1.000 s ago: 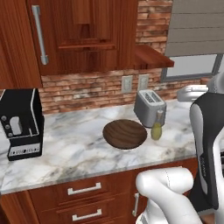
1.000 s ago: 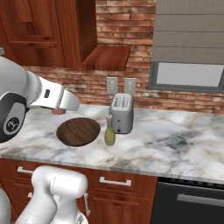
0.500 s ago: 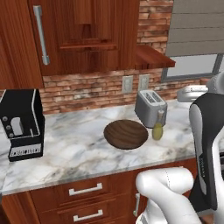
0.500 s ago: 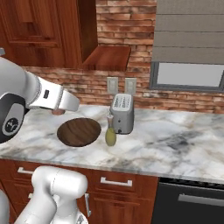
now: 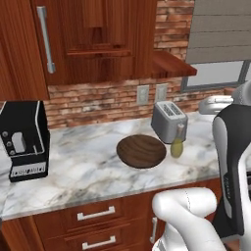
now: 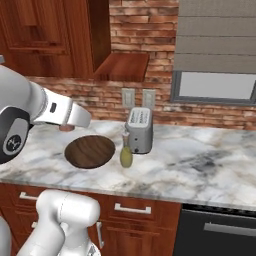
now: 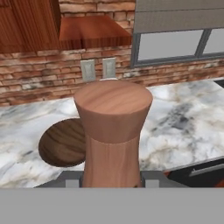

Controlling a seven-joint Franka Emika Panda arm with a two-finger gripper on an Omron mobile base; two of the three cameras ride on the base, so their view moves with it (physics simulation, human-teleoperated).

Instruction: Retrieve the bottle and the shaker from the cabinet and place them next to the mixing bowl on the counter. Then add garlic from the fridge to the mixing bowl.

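Nothing shifted since the earlier frames. Shaker [image 7: 113, 131] dead centre in the hand view, clamped upright in the gripper [image 7: 111, 181], jaws snug on its middle. Behind it, lower left, mixing bowl [image 7: 63, 142] on the counter [image 7: 183, 127]. From the left base view, bottle [image 5: 177, 145] right of centre, just beside the bowl, toaster [image 5: 168, 120] just behind it.

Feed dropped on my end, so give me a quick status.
Gripper shut on shaker, above the counter. Bottle already down between mixing bowl and toaster. Nothing blocking.
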